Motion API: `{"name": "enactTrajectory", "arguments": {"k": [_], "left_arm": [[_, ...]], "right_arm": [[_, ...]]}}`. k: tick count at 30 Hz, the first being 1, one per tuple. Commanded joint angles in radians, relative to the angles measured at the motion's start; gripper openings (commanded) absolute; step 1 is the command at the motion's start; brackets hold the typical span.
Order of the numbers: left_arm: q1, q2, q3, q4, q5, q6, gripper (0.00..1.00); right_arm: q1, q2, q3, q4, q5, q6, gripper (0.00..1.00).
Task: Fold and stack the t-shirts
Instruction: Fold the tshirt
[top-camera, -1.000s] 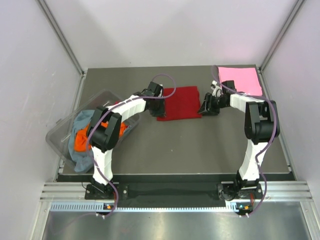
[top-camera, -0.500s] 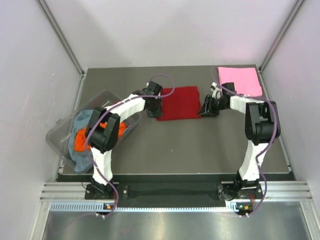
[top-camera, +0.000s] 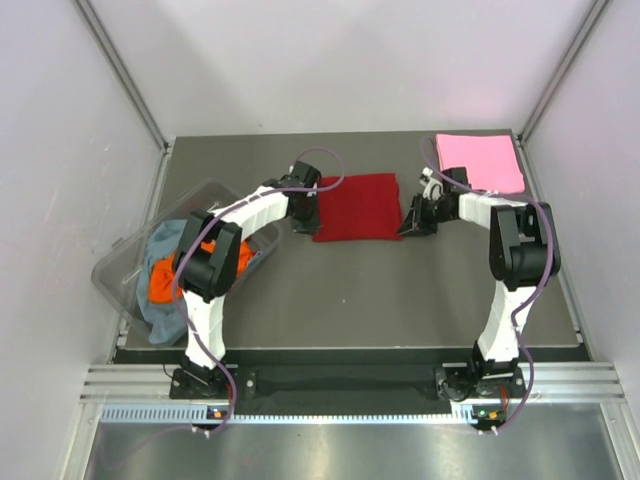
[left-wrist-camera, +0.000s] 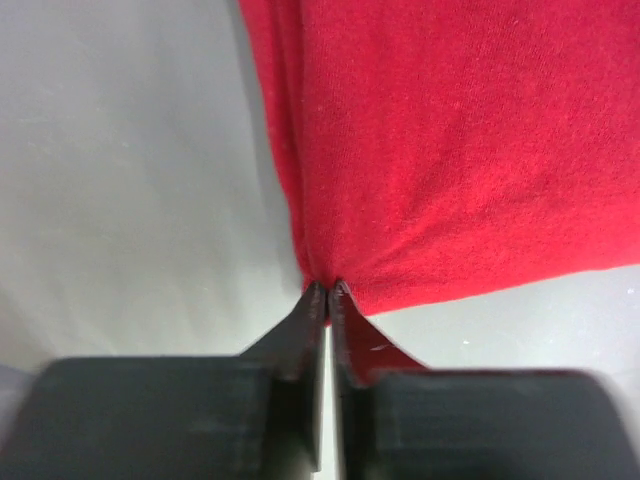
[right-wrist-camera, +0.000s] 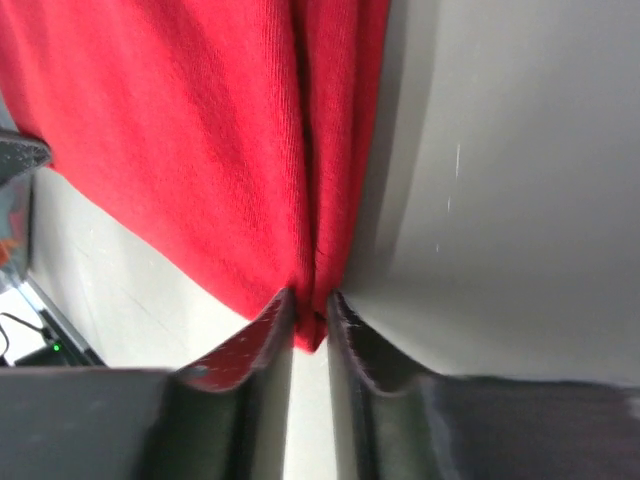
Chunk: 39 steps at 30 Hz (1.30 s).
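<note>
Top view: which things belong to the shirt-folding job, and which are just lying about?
Job: dark red shirt, pinched by the left tool and the right tool; folded pink shirt; orange shirt; grey-blue shirt.
Lying about: clear plastic tub, holding those last two shirts.

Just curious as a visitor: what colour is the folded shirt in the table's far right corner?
Light pink; the folded shirt shows best in the top external view.

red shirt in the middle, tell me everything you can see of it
The red shirt is plain, soft knit cloth, folded into a flat rectangle lying on the grey table, toward its far side. Layered folds run along both side edges. The left gripper pinches its near left corner and the right gripper its near right corner; the cloth puckers at both pinches.
</note>
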Motion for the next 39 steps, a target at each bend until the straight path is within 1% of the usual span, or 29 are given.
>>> {"name": "enactTrajectory", "arguments": {"k": [1,2,4,11,13,14,15,16,17,19,20,21,22,23,25,28,32,39], "left_arm": [[0.002,-0.009,0.004,0.001,0.040,0.010,0.00],[0.004,-0.015,-0.012,-0.001,0.044,0.007,0.00],[-0.001,-0.036,-0.030,0.005,0.055,-0.005,0.00],[-0.042,-0.120,-0.147,0.004,0.052,-0.048,0.00],[-0.064,-0.145,-0.162,0.001,0.043,-0.054,0.01],[-0.070,-0.151,-0.164,-0.001,0.043,-0.056,0.06],[-0.073,-0.157,-0.161,-0.001,0.049,-0.056,0.18],[-0.071,-0.159,-0.144,-0.008,0.054,-0.057,0.24],[-0.073,-0.159,-0.130,-0.019,0.043,-0.059,0.27],[-0.071,-0.153,-0.063,-0.074,0.019,-0.054,0.31],[-0.071,-0.147,-0.035,-0.094,-0.007,-0.050,0.31],[-0.071,-0.138,-0.006,-0.132,-0.020,-0.039,0.32],[-0.071,-0.133,0.052,-0.143,-0.021,-0.031,0.33],[-0.071,-0.127,0.080,-0.150,-0.052,-0.022,0.33],[-0.067,-0.105,0.156,-0.137,-0.046,0.003,0.34],[-0.053,-0.056,0.235,-0.116,-0.034,0.015,0.33],[-0.022,0.023,0.287,-0.073,0.031,0.021,0.31],[0.004,0.128,0.355,0.014,0.008,0.062,0.30]], "right_arm": [[0.016,-0.043,-0.017,0.001,0.021,-0.008,0.14],[0.016,-0.051,-0.025,-0.012,0.035,-0.011,0.06],[0.016,-0.083,-0.040,-0.025,0.052,-0.018,0.00],[0.016,-0.196,-0.167,-0.071,0.126,-0.019,0.00],[0.015,-0.242,-0.192,-0.074,0.129,-0.024,0.04],[0.016,-0.253,-0.201,-0.080,0.139,-0.024,0.09],[0.015,-0.264,-0.200,-0.088,0.150,-0.024,0.14],[0.015,-0.273,-0.191,-0.098,0.167,-0.021,0.22],[0.013,-0.275,-0.168,-0.126,0.188,-0.021,0.31],[0.010,-0.276,-0.146,-0.141,0.192,-0.024,0.35],[0.010,-0.276,-0.119,-0.154,0.192,-0.022,0.41],[0.009,-0.273,-0.103,-0.160,0.192,-0.019,0.43],[0.009,-0.270,-0.086,-0.161,0.189,-0.018,0.43],[0.009,-0.262,-0.048,-0.161,0.178,-0.018,0.45],[0.009,-0.230,0.001,-0.161,0.170,-0.024,0.46],[0.009,-0.171,0.125,-0.157,0.153,-0.038,0.47],[0.007,-0.089,0.229,-0.163,0.133,-0.051,0.47],[0.003,0.059,0.360,-0.146,0.132,-0.062,0.50]]}}
